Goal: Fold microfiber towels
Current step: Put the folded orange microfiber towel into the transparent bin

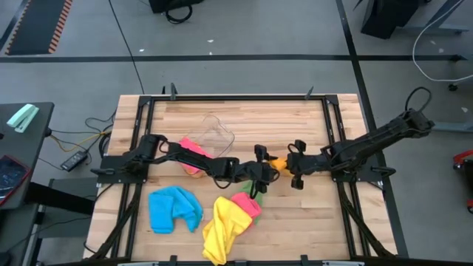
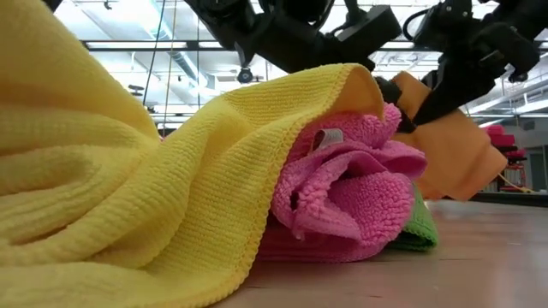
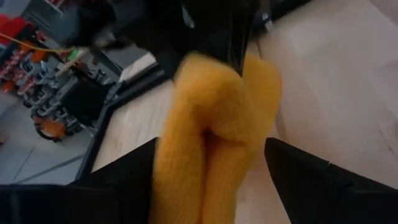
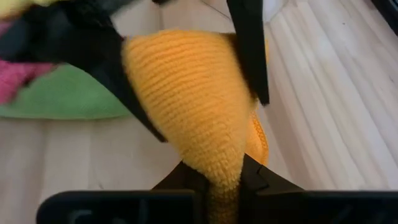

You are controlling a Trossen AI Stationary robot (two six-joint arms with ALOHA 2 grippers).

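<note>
Right gripper [image 4: 214,180] pinches the orange towel [image 4: 193,106] above mid-counter [image 1: 310,214], hanging it between the left gripper's [image 3: 211,180] spread fingers for regrasping.

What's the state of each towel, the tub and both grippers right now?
orange towel: lifted off the table, hanging between the two grippers
left gripper: jaws open around the orange towel
right gripper: jaws shut on the orange towel
yellow towel: crumpled, unfolded
pink towel: bunched, partly under the yellow towel
green towel: flat under the pink towel
blue towel: crumpled, unfolded
clear tub: upright
</note>
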